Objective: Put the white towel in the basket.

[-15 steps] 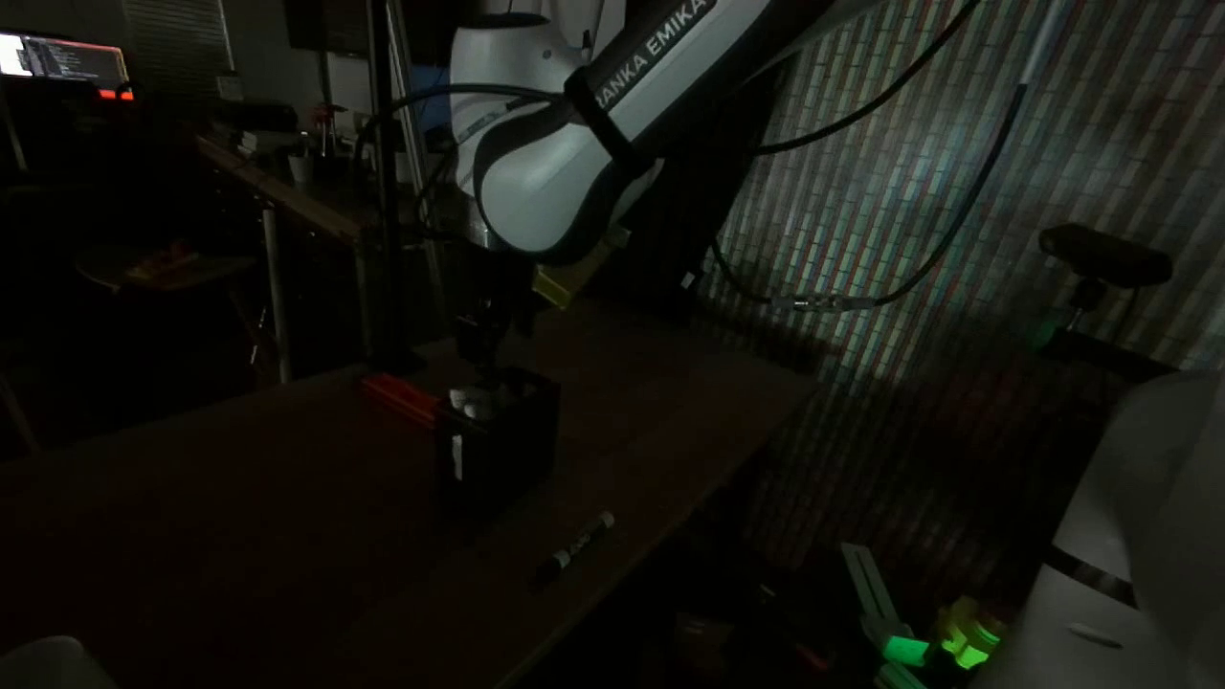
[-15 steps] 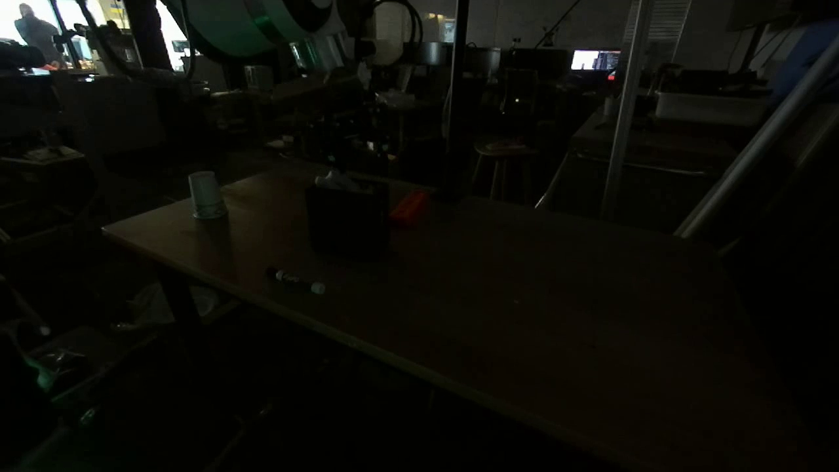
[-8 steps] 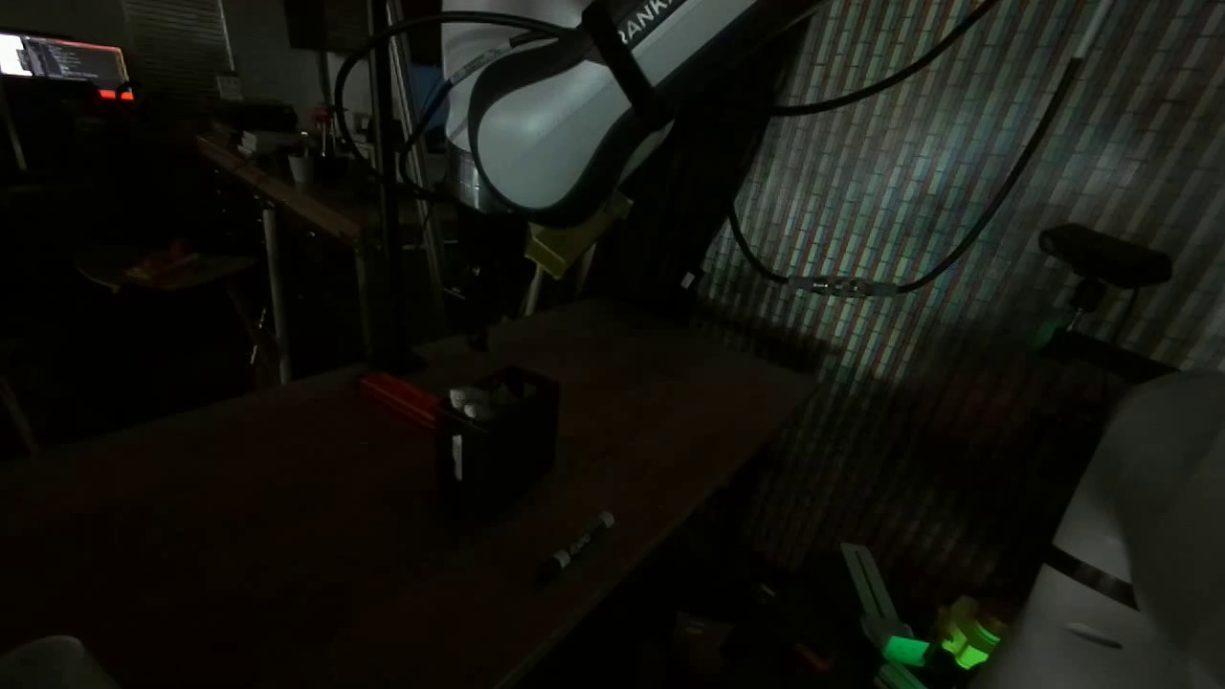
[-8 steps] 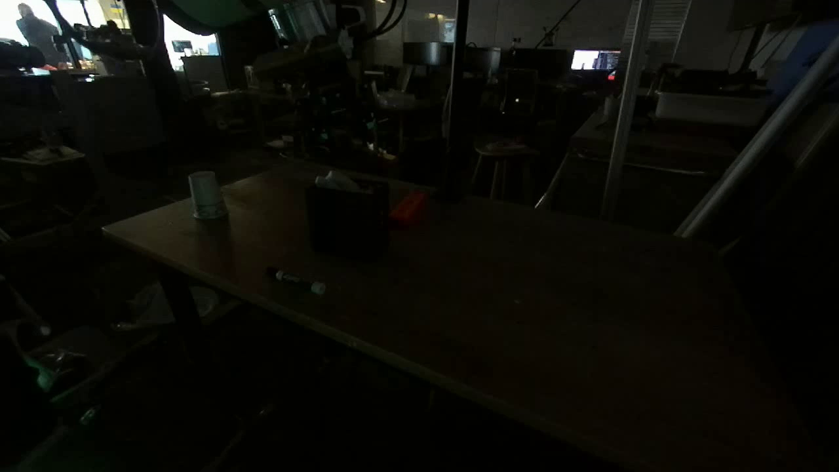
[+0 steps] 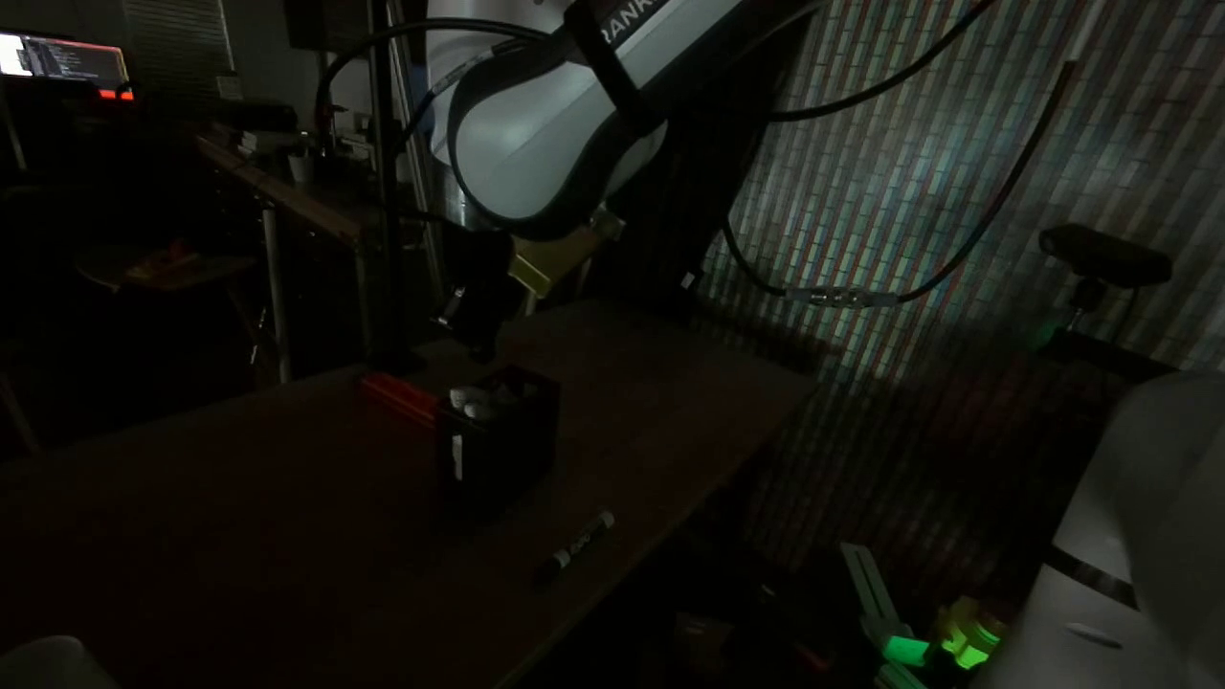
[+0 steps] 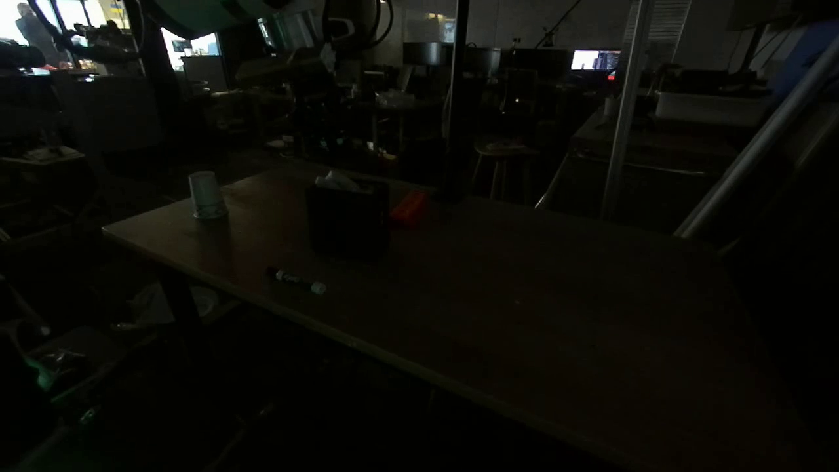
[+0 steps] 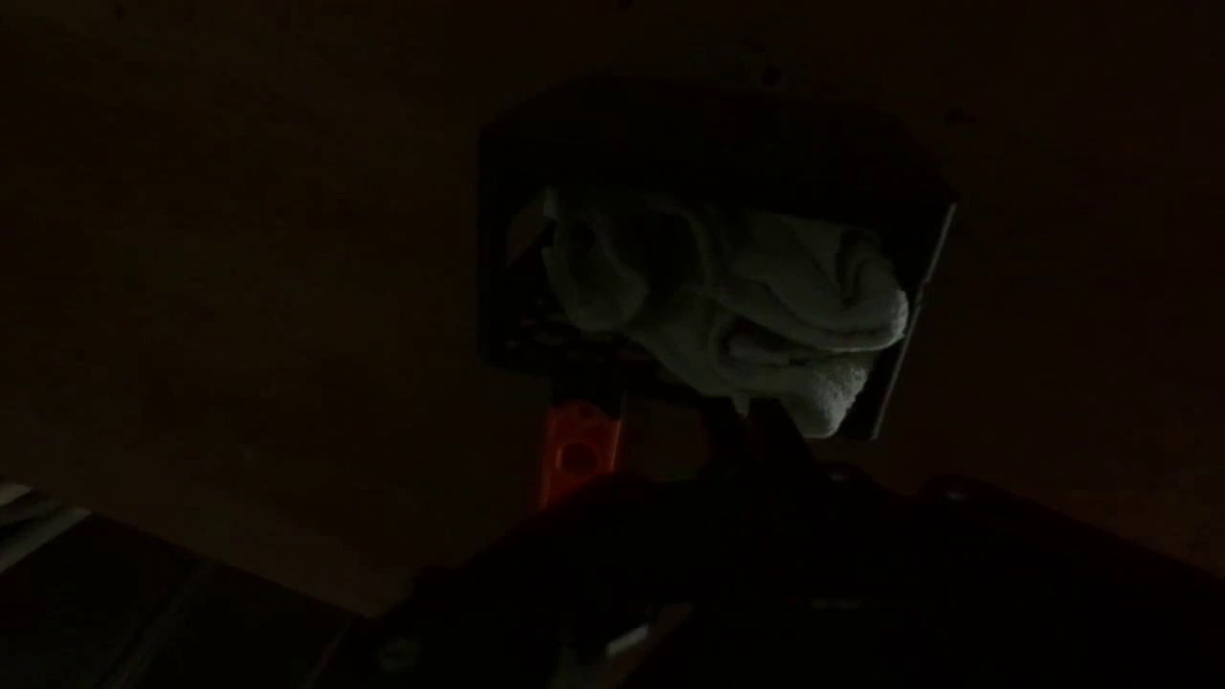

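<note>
The white towel (image 7: 804, 321) lies bunched up inside the black basket (image 7: 708, 139) in the wrist view, with a fold by the basket's right end. Both exterior views show pale cloth, the towel (image 5: 469, 398) (image 6: 335, 180), at the top of the upright basket (image 5: 502, 455) (image 6: 347, 223). My dark gripper (image 5: 483, 352) hangs above the basket, apart from it. Seen from the wrist, the gripper (image 7: 746, 410) has its fingertips almost together; towel shows through the thin slit, below and beyond them, and nothing is held. Darkness hides most of the gripper body.
A red object (image 5: 400, 398) lies against the basket's side. On the table (image 6: 524, 295) a marker (image 5: 579, 545) rests near the edge, and a pale cup (image 6: 207, 195) stands near a corner. A dark vertical pole (image 5: 383, 191) rises behind the table.
My arm has risen from close over the basket, then shifted slightly left and dipped a little in an exterior view. Towel, basket, marker and red object stayed in place.
</note>
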Controlling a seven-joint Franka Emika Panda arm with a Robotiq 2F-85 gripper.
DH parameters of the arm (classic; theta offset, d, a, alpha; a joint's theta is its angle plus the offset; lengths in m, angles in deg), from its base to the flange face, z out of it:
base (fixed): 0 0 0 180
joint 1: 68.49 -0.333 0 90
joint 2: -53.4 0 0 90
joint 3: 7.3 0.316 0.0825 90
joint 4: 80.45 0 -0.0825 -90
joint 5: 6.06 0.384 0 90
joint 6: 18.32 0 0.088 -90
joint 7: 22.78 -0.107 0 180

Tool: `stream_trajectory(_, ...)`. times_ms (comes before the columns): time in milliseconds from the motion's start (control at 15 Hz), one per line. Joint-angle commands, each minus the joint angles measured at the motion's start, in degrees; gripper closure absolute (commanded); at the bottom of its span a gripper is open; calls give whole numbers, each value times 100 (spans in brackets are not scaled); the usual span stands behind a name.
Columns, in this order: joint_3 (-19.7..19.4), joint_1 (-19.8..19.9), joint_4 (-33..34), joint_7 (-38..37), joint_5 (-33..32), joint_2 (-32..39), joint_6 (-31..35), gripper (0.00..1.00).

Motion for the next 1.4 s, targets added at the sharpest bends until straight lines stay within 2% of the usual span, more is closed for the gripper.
stream_trajectory(0,30,-9,61,-14,251,65,-26,100)
stream_trajectory(733,51,-53,384,30,557,652,-40,100)
stream_trajectory(1333,31,-19,807,232,977,1445,8,100)
